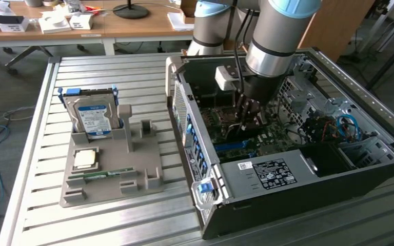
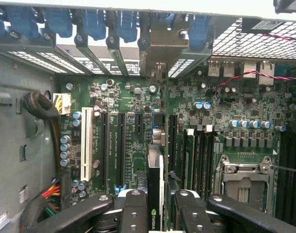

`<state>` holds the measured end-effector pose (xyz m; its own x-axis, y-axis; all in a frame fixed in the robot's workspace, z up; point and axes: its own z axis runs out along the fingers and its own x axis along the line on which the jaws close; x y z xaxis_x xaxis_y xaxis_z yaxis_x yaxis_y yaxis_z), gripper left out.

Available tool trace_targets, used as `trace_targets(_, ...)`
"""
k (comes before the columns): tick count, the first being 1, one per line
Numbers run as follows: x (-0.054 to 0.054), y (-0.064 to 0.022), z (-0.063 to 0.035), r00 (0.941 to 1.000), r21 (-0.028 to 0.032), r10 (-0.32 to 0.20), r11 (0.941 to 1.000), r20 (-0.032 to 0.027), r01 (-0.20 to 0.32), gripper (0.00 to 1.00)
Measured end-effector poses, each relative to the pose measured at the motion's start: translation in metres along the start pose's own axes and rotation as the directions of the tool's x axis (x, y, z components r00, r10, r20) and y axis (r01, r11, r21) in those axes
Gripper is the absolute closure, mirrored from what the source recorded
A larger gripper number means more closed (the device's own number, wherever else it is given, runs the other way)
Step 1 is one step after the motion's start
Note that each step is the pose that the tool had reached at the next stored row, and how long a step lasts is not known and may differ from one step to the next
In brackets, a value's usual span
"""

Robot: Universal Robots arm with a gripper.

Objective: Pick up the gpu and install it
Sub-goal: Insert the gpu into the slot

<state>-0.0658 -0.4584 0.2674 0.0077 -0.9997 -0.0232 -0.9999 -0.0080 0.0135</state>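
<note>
My gripper (image 2: 160, 216) is shut on the gpu (image 2: 155, 184), a thin card seen edge-on with a green logo between the two black fingers (image 2: 133, 213). The card stands upright over the green motherboard (image 2: 133, 97), in line with the black expansion slots (image 2: 121, 145). Its metal bracket (image 2: 162, 43) lies at the case's rear slot openings. In the exterior view the gripper (image 1: 246, 120) reaches down inside the open computer case (image 1: 266, 174), over the motherboard; the card itself is hard to make out there.
A grey holder tray (image 1: 108, 189) on the slatted table carries a silver hard drive (image 1: 94, 115), a square chip (image 1: 85, 158) and a green memory stick (image 1: 101, 174). Inside the case are a white slot (image 2: 90, 141), a processor socket (image 2: 242, 179), memory slots and a cable bundle (image 2: 41, 111).
</note>
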Motion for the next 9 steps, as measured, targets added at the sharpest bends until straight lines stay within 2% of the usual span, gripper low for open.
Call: trace_targets(9, 0.0001, 0.0008, 0.0044, 1.0, 0.0001, 0.0, 1.0, 0.0002, 0.0, 0.74)
